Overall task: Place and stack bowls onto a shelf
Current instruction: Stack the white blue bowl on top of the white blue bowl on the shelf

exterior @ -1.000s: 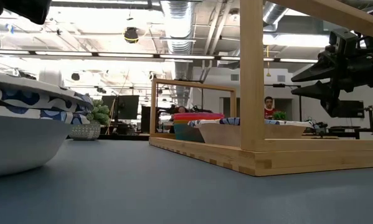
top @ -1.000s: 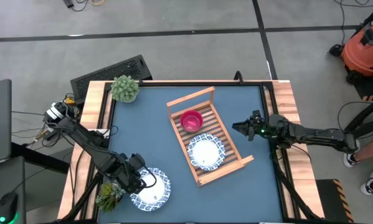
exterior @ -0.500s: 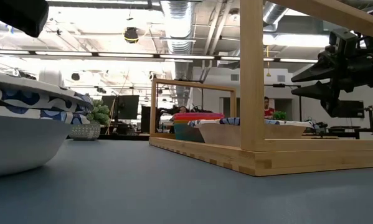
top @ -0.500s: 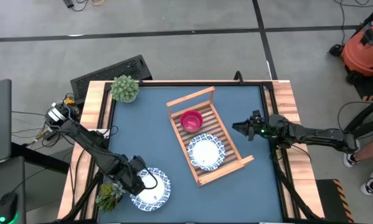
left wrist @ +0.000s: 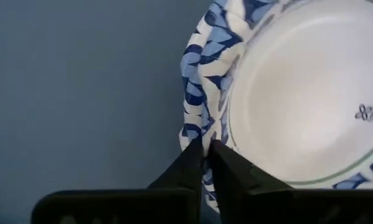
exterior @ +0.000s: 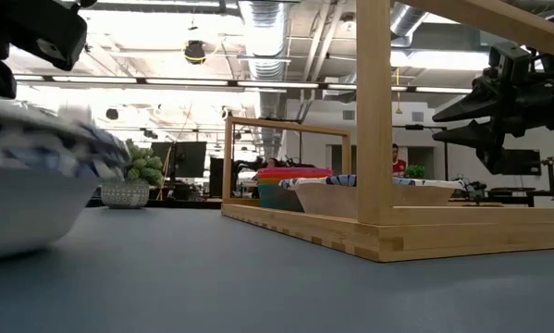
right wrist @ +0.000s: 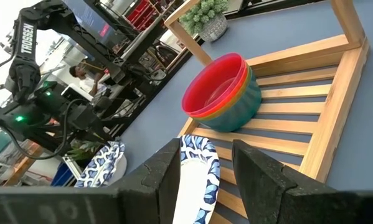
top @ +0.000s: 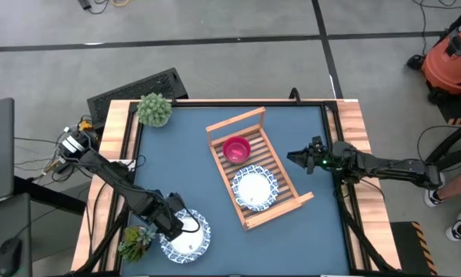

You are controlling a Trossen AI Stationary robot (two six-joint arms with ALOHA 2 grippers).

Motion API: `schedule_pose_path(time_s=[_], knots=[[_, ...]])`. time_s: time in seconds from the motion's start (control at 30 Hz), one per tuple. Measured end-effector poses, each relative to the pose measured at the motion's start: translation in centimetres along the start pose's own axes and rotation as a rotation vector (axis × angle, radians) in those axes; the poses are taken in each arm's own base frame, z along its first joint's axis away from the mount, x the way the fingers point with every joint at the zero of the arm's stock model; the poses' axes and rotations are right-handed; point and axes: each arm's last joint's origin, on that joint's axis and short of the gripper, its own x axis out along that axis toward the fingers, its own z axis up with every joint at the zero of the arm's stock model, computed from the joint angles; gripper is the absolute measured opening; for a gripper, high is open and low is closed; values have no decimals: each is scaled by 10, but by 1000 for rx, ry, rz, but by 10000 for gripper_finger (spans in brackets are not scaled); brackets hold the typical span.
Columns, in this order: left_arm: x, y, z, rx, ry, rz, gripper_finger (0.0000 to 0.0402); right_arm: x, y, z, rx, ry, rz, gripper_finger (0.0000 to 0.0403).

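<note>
A white dish with a blue-patterned rim sits near the table's near-left corner. My left gripper is shut on its far-left rim. The wooden slatted shelf lies at the table's middle. It carries a stack of small bowls with the red one on top and a second patterned dish. My right gripper hangs open in the air, right of the shelf. My left gripper pinches the dish's blue-patterned rim between its two fingers, one finger on the outer side and one on the inner side. The fingers point almost straight down. In the low view the dish looks tilted, its underside still low over the table.
A small potted plant stands right beside the left gripper at the near-left corner. Another plant stands at the far-left corner. Open blue table lies between the dish and the shelf. A person shows far off in the room.
My left gripper has moved a little down, onto the dish's rim. The dish has shifted slightly and tipped; its rim shows blurred and slanted in the low view. The right arm has kept still.
</note>
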Motion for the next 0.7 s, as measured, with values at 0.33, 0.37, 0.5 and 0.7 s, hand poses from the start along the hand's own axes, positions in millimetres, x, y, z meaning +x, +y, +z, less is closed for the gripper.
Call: schedule_pose_path(time_s=[0.33,0.37,0.5,0.7], knots=[[-9,-2,0,-34,32,14,0,0,0,0,0,0,-1,171],[-11,-2,1,-39,32,24,0,0,0,0,0,0,-1,171],[-23,-5,8,-45,23,32,0,0,0,0,0,0,-1,171],[-31,-5,20,-31,26,28,0,0,0,0,0,0,-1,171]])
